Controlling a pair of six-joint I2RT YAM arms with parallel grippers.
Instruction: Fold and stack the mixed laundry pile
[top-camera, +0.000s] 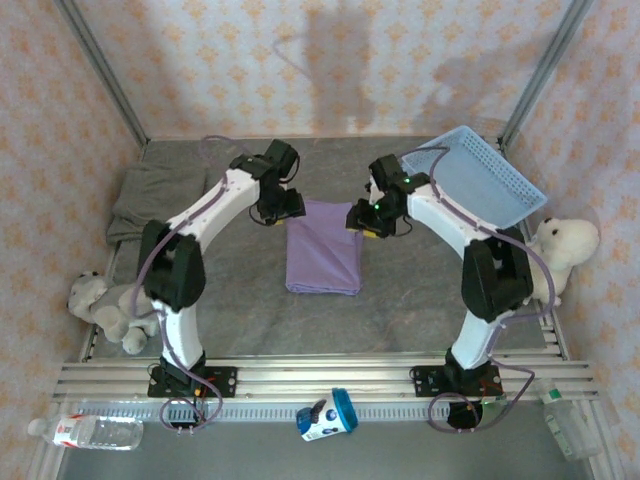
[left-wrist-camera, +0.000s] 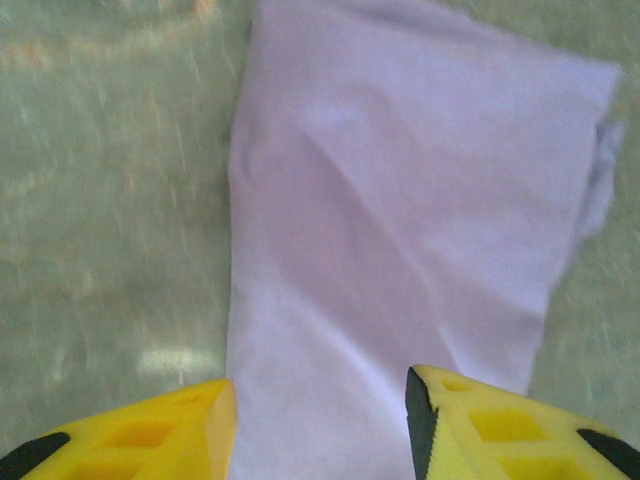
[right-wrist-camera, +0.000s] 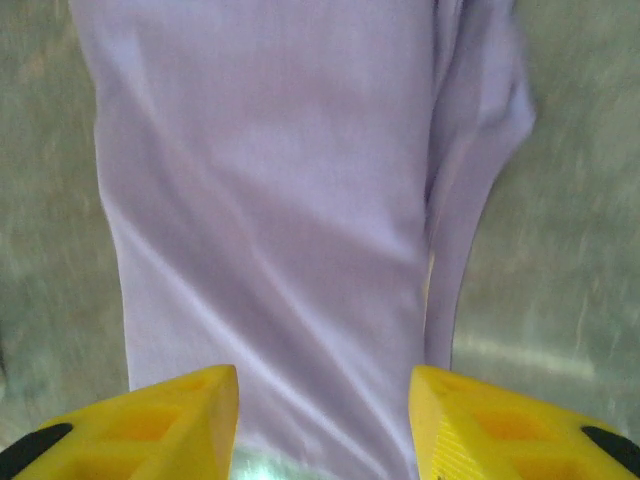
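Now both of my jaws stand open: the left gripper (top-camera: 287, 208) and the right gripper (top-camera: 366, 221) each hover with yellow fingers apart, nothing pinched between them. The lavender T-shirt (top-camera: 323, 247) lies flat in the middle of the tabletop (top-camera: 410, 310) as a folded rectangle. Its long axis runs from the far edge toward the near edge. My left jaws sit over its far left corner and my right jaws over its far right corner, so the cloth stretches away from both toward my bases. The grey-olive garment (top-camera: 160, 195) lies folded in the far left corner of the tabletop, well apart from the shirt. My left arm is the nearer one to it, so I judge that reach falls to the left.
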